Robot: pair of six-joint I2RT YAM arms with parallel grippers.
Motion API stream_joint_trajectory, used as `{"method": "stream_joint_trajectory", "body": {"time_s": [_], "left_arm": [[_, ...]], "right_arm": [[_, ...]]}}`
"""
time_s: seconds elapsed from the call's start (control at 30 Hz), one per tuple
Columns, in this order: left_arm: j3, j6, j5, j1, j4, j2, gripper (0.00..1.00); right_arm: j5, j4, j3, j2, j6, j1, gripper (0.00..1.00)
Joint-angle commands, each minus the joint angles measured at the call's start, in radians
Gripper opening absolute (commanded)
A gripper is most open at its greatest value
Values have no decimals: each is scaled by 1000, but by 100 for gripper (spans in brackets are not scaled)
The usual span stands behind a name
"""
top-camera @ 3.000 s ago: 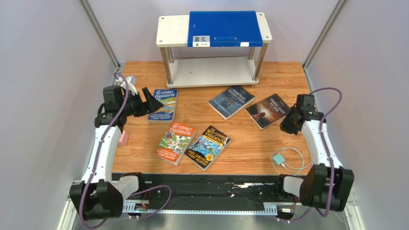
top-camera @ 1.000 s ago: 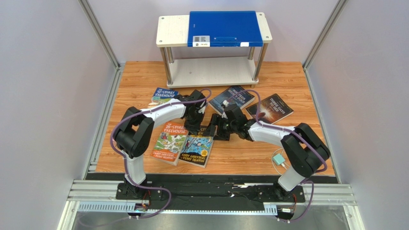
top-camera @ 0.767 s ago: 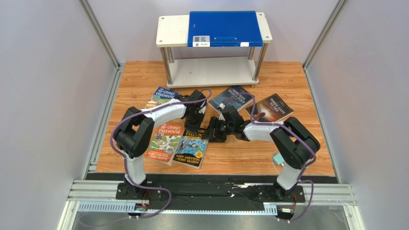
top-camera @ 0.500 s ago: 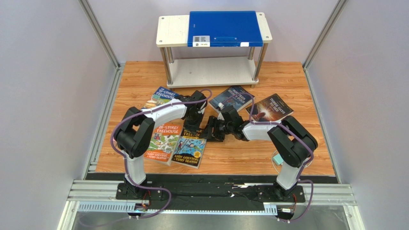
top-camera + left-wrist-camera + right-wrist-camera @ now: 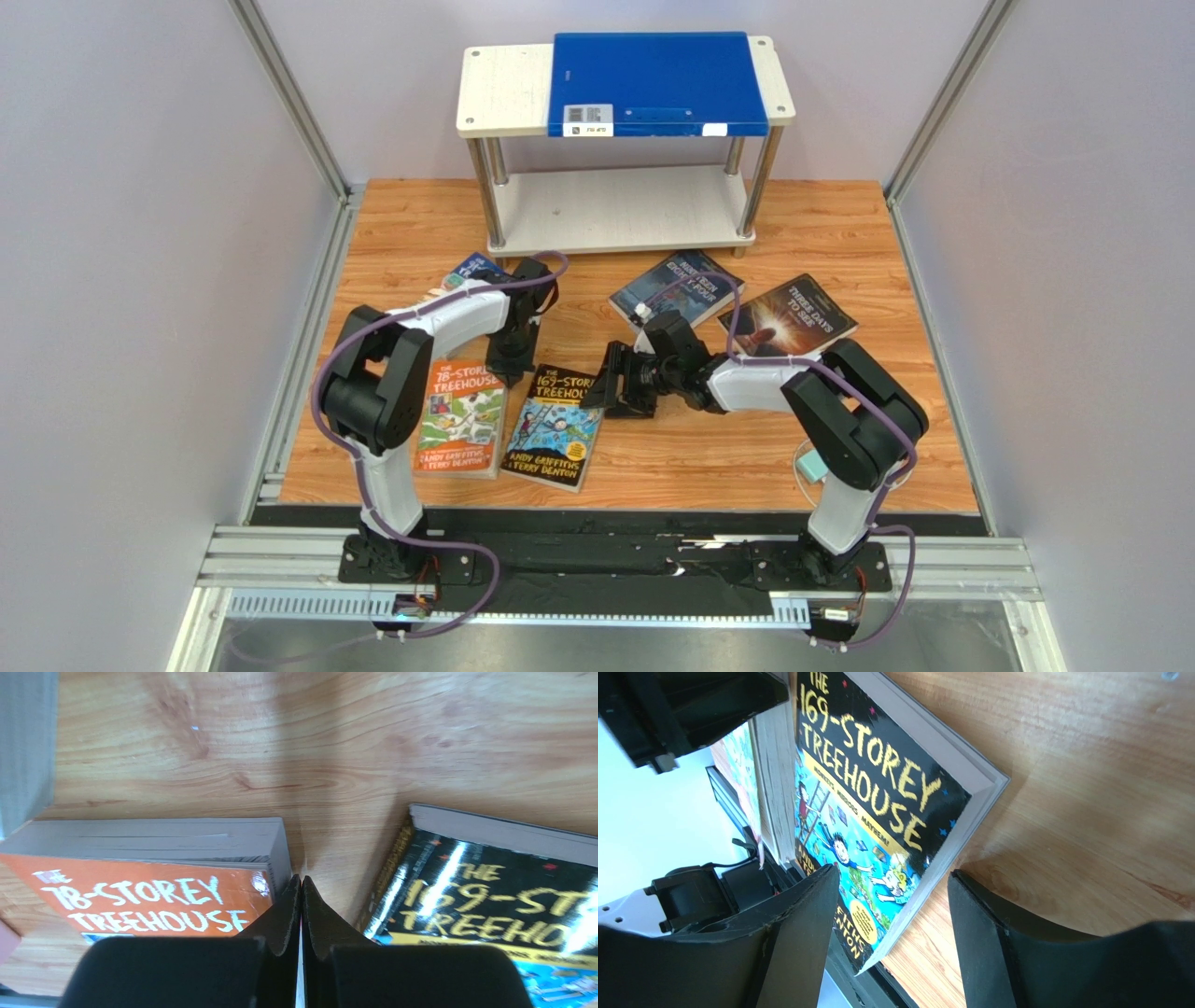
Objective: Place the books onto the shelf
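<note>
The shelf [image 5: 512, 87] stands at the back, white boards on silver posts. Five books lie on the wooden table [image 5: 730, 441]: a blue one [image 5: 469, 266] mostly hidden by my left arm, an orange one [image 5: 460, 417], a dark Treehouse one [image 5: 556, 427], a navy one [image 5: 678, 290] and a black-brown one [image 5: 788, 312]. My left gripper [image 5: 508, 370] is shut and empty, its tips [image 5: 300, 879] low over bare wood between the orange book [image 5: 140, 896] and the dark book [image 5: 491, 896]. My right gripper [image 5: 606, 395] is open, and the dark book's [image 5: 878, 791] right edge runs between its fingers [image 5: 894, 875].
A large blue folder [image 5: 657, 81] lies on the shelf's top board. A white cable with a small adapter [image 5: 828, 469] sits near the table's front right corner. Grey walls and metal frame posts close in both sides.
Both arms came in from the sides. In the last second my left gripper swung left off the dark book; the orange and dark books slid left and lie straighter. The right gripper stayed by the dark book.
</note>
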Motion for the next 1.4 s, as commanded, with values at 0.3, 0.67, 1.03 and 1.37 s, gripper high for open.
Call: {"method": "stream_joint_trajectory", "body": {"time_s": [0.3,0.67,1.03,1.37], "left_arm": [[-42,0,147,-102,2,-39,0],[-9,-24,166,-136,5,-25,0],[7,-26,157,-137,-3,-21,0],[4,-24,24,-137,-36,-155,65]], "right_arm": [[-51,61,37,-12,9,52,54],[-48,196,47,-90,-7,66,53],[-25,-29,165,48,-33,71,35],[52,-155,196,-2,-94,57,0]]}}
